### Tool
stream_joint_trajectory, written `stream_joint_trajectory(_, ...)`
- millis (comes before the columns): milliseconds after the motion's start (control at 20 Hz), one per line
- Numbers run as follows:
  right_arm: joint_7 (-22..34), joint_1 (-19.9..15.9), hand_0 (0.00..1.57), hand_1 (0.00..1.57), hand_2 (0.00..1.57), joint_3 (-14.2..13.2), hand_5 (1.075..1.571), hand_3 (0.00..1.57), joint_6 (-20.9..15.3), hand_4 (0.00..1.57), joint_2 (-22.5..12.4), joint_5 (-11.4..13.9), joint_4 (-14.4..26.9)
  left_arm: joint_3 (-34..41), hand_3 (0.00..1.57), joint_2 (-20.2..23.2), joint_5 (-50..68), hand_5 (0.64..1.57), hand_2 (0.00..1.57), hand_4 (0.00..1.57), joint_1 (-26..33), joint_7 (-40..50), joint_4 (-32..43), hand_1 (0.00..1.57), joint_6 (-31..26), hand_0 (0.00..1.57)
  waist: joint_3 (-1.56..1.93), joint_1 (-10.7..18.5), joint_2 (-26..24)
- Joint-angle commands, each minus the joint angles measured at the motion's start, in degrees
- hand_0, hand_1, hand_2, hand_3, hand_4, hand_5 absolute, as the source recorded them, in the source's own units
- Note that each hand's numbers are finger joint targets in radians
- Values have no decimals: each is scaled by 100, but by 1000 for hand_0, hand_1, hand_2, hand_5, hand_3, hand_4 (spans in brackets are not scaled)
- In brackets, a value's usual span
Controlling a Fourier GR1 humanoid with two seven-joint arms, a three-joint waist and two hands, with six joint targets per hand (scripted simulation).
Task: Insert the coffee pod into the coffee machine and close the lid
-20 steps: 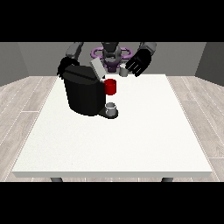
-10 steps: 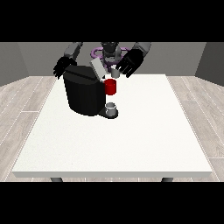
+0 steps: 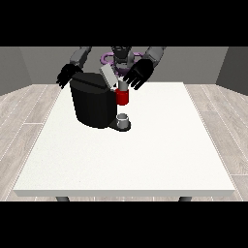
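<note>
A black coffee machine [image 3: 95,103] stands on the white table [image 3: 131,150] left of centre, with a red front part [image 3: 123,98] and a small grey cup [image 3: 124,119] on its base. Its grey lid [image 3: 108,76] is tilted up at the top. The hand at the view's right [image 3: 138,74] hovers just right of the lid with its fingers spread, above the red part. The hand at the view's left [image 3: 68,75] hangs behind the machine's left top corner, fingers relaxed. The grey coffee pod is just above the red part.
The robot's torso [image 3: 121,55] stands behind the table's far edge. The table stretches wide to the right and towards the camera. Wooden floor surrounds it.
The hand at the view's right has moved left and down towards the raised lid. The hand at the view's left has moved a little to the left.
</note>
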Motion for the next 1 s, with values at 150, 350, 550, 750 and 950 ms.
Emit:
stream_joint_trajectory(150, -71, 93, 0, 0, 0, -24, 1571, 0, 42, 499, 48, -72, 51, -49, 1208, -212, -29, 1571, 1294, 506, -26, 27, 43, 1251, -28, 1251, 0, 61, -9)
stream_joint_trajectory(350, -70, -89, 0, 0, 0, -337, 1571, 0, 174, 525, -205, -259, 178, -71, 1195, -140, -61, 1571, 1264, 497, -153, -44, -24, 1185, -126, 1185, 0, 150, 80)
stream_joint_trajectory(550, -271, 177, 0, 0, 0, -124, 1571, 0, 100, 462, -13, -137, 10, 32, 1201, -36, -89, 1571, 1269, 515, -35, -124, 105, 1190, 70, 1190, -1, 44, 156)
stream_joint_trajectory(750, -179, 390, 0, 0, 0, 18, 1571, 0, 269, 448, -69, -117, -137, 18, 1182, -53, -162, 1571, 1239, 492, -25, 25, 215, 1164, 83, 1164, -1, -146, 11)
stream_joint_trajectory(950, -246, 250, 0, 0, 0, -322, 1571, 0, 222, 415, -210, -256, 104, -68, 1199, -208, -136, 1571, 1275, 488, 115, -154, 142, 1221, -68, 1221, 0, 144, 18)
